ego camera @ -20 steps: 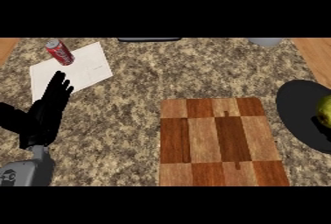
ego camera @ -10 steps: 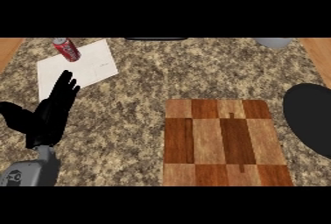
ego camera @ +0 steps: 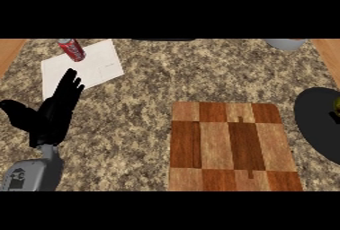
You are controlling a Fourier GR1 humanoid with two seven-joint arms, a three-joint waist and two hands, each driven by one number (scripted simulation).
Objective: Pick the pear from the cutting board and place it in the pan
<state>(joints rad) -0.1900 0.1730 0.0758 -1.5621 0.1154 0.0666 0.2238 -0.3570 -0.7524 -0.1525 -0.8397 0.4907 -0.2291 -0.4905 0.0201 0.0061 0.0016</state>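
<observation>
Left hand (ego camera: 53,114), left of cutting board (ego camera: 229,146), fingers straight. Pear (ego camera: 337,105), a sliver at right: probably firm, slick; grasp its belly.

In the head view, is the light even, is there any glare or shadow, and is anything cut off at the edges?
Head view: the light looks even, with no glare on the counter or the cutting board; no shadow shows beside the board; the black pan is cut by the right edge, where a greenish sliver may be the pear, too little to tell.
</observation>
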